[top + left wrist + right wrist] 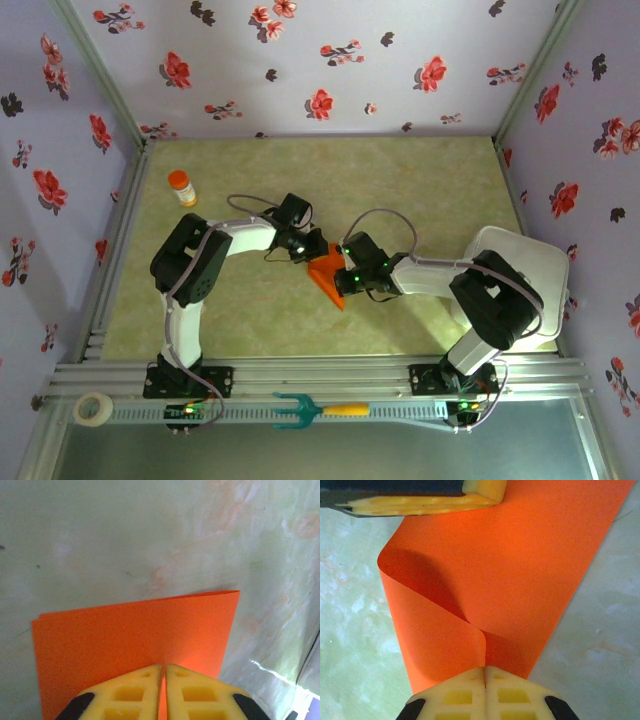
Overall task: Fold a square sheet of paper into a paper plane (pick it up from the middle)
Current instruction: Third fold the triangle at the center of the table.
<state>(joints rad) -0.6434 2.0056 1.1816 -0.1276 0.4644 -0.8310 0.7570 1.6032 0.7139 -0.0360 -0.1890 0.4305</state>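
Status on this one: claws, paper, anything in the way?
Left claw shut on the sheet of paper. Right claw shut on its opposite side. Sheet curled over between them, mid-table. Orange-capped bottle far left, well clear.

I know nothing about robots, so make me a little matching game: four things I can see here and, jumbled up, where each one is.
Things
1. thin orange-red paper sheet
2. small orange-capped bottle
3. teal fork-shaped tool with an orange handle
4. white roll of tape

Places
A. lying along the middle of the near metal rail
B. standing at the far left of the green tabletop
C. at that rail's left end
D. pinched by the left pincer and the right pincer, mid-table

Pairs: 1-D, 2-B, 3-A, 4-C
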